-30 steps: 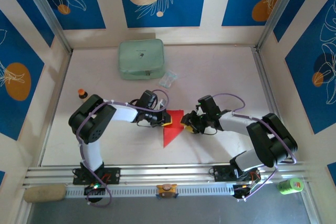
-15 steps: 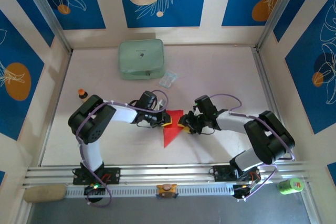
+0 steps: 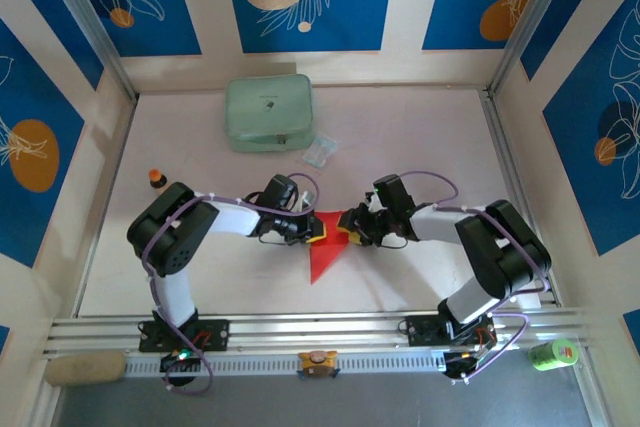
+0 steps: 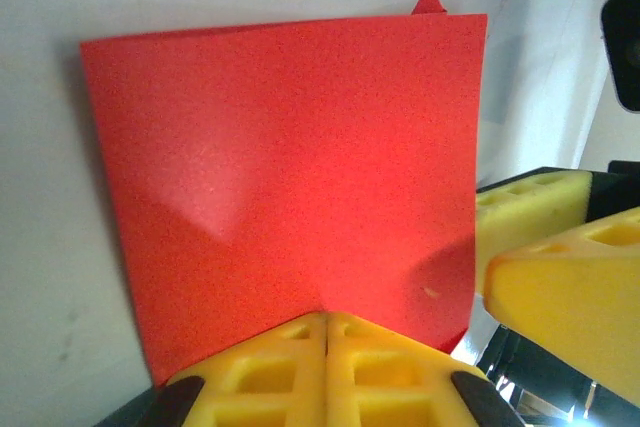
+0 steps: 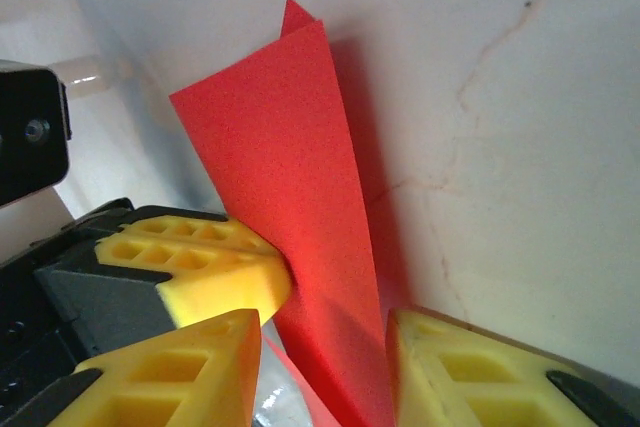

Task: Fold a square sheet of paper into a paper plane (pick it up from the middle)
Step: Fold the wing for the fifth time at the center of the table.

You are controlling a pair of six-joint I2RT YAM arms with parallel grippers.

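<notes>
One square sheet of paper (image 3: 323, 252), bright red and folded to a triangle, lies mid-table (image 3: 430, 147), its point toward the arm bases. At the paper's far left edge the left gripper (image 4: 327, 322) is pressed together, pinching it. The right gripper (image 5: 325, 347) has moved closer to the paper since a second ago; its jaws stand spread either side of a raised flap. Right of the paper the table is bare. Beyond the paper lie one clear packet (image 3: 320, 151), then one pale green pouch (image 3: 268, 113).
</notes>
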